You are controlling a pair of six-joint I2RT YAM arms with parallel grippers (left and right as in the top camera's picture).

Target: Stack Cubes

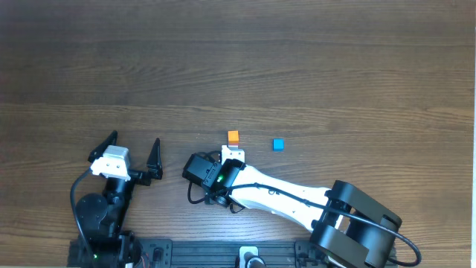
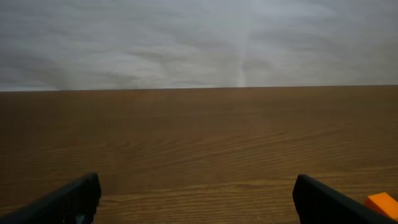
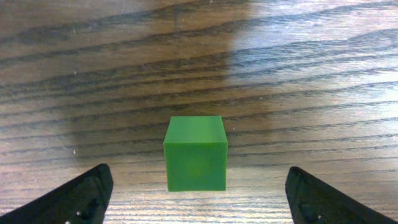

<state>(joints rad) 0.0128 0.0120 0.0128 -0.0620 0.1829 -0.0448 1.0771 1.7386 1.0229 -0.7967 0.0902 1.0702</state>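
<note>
A green cube [image 3: 195, 153] rests on the wooden table, between the wide-apart fingers of my right gripper [image 3: 198, 177], which is open and not touching it. In the top view that gripper [image 1: 233, 154] hangs at mid-table, just on the near side of an orange cube [image 1: 233, 137]. A blue cube [image 1: 278, 144] lies a little to the right of the orange one. My left gripper [image 1: 134, 141] stands open and empty at the left of the table. Its wrist view shows the gripper [image 2: 196, 202] over bare wood, with the orange cube [image 2: 382, 204] at the picture's edge.
The wooden table [image 1: 238, 59] stretches wide and bare beyond the cubes. The right arm [image 1: 297, 201] lies slantwise from its base at the bottom right to the middle. The arms' base rail [image 1: 223, 257] runs along the near edge.
</note>
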